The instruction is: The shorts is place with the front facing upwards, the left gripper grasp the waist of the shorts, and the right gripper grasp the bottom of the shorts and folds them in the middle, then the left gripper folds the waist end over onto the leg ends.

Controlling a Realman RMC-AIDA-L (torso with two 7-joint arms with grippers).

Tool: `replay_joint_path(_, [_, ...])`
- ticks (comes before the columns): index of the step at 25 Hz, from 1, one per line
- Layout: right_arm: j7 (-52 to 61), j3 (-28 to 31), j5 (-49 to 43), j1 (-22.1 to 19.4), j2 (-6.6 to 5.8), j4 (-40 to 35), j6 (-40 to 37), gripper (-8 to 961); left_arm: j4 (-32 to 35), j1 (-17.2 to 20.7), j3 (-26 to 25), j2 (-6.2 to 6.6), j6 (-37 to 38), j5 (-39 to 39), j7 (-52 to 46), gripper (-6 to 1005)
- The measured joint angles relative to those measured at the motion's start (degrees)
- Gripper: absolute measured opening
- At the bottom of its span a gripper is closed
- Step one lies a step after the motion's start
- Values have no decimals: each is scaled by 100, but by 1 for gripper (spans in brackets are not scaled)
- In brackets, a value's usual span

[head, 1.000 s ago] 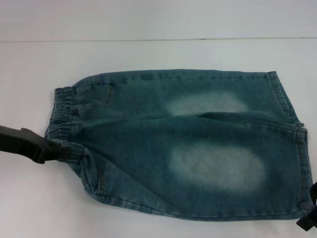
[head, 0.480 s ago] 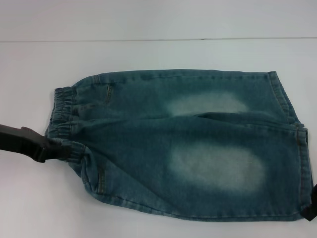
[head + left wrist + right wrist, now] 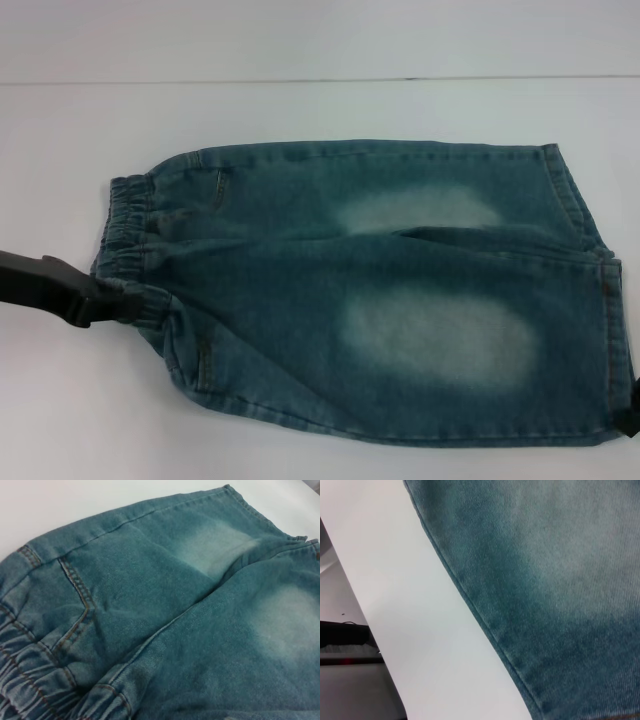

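The blue-green denim shorts (image 3: 380,290) lie flat on the white table, legs side by side, with two pale faded patches facing up. The gathered waist (image 3: 125,225) is at the left and the leg ends (image 3: 600,290) at the right. My left gripper (image 3: 118,302) reaches in from the left edge and is shut on the near corner of the waist. The left wrist view is filled with the shorts (image 3: 175,595) and the puckered waist (image 3: 25,680). Only a sliver of my right gripper (image 3: 632,415) shows at the right edge, beside the near hem corner. The right wrist view shows the shorts (image 3: 560,570) edge lying on the table.
The white table (image 3: 300,110) extends behind the shorts to a back edge line (image 3: 320,80). In the right wrist view the table (image 3: 420,605) ends at an edge with dark equipment (image 3: 345,635) beyond it.
My right gripper is closing on the near hem corner. The left gripper and the shorts have stayed put.
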Motion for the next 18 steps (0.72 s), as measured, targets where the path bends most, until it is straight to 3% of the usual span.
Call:
replay_joint_path(7, [-205, 190, 28, -67, -92, -3, -104, 38, 0, -20, -2, 33, 207, 12, -51, 77])
replay_joint_path(12, [-631, 629, 38, -131, -171, 3, -507, 44, 0, -71, 0, 168, 558, 34, -201, 80])
replay_joint_path(18, [-849, 755, 42, -228, -190, -5, -710, 50, 0, -100, -7, 306, 836, 51, -293, 82])
